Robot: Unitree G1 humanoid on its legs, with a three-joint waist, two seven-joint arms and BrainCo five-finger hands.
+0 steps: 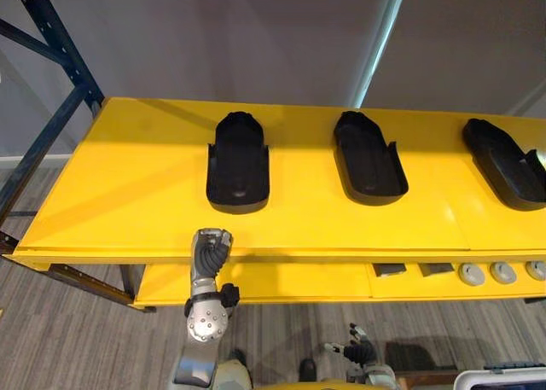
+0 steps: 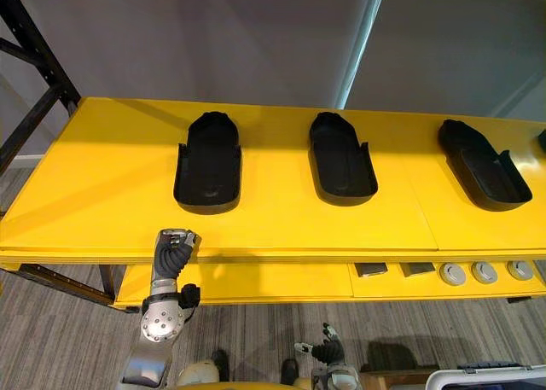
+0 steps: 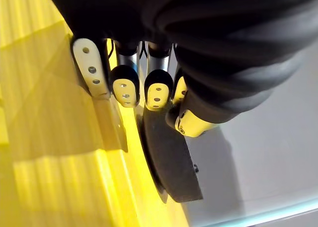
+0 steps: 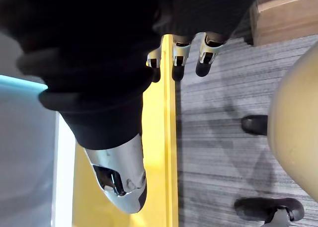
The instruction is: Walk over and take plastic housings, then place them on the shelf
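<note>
From my station, nearest to me is the right hand [image 1: 363, 353], low down and well in front of the yellow shelf [image 1: 128, 194], below its level over the grey floor. Its fingers hang loose and apart, with nothing in them.

The left hand [image 1: 211, 252] is raised to the shelf's front edge, towards the shelf's left end. I read its fingers [image 3: 124, 85] as curled in, reaching just over the yellow top board, and they grasp nothing.

Under the top board, on the shelf's lower board [image 1: 281, 283], I see two small dark blocks [image 1: 390, 270] and a row of round grey pieces [image 1: 503, 273] towards the shelf's right end.

On the top board lie at least four black plastic housings, hollow side up and well apart. The left housing [image 1: 238, 164] lies just beyond the left hand and not touching it, the next housing [image 1: 368, 160] at the shelf's centre, and the others towards its right end.

A blue upright [image 1: 51, 44] stands at the shelf's far left corner.
</note>
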